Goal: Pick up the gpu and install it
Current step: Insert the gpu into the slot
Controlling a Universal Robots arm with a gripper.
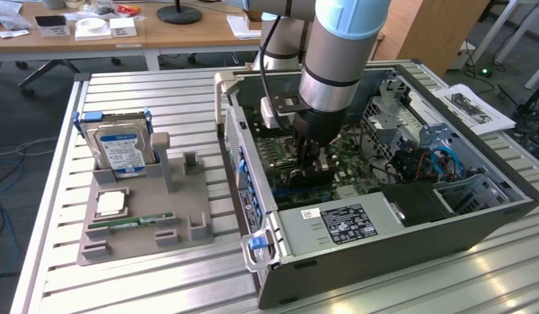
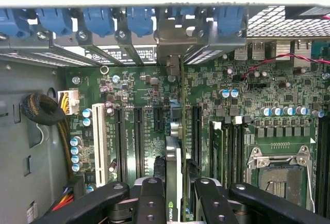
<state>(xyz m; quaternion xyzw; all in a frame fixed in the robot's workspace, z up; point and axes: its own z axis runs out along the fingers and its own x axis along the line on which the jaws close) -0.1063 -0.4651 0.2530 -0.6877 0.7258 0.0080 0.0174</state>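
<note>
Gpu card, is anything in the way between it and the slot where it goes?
Nothing visible does. The gripper holds the gpu edge-on right over the motherboard slots, with no cable or part seen between them.

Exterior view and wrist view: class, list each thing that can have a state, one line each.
Computer case, side panel off, lying on its side.
Graphics card, held on edge at the circuit board, seating unclear.
Tool, shut on the graphics card.
Hard drive, standing upright in the holder.
Memory stick, standing on its long edge in the holder.
Processor chip, lying flat in the holder.
</note>
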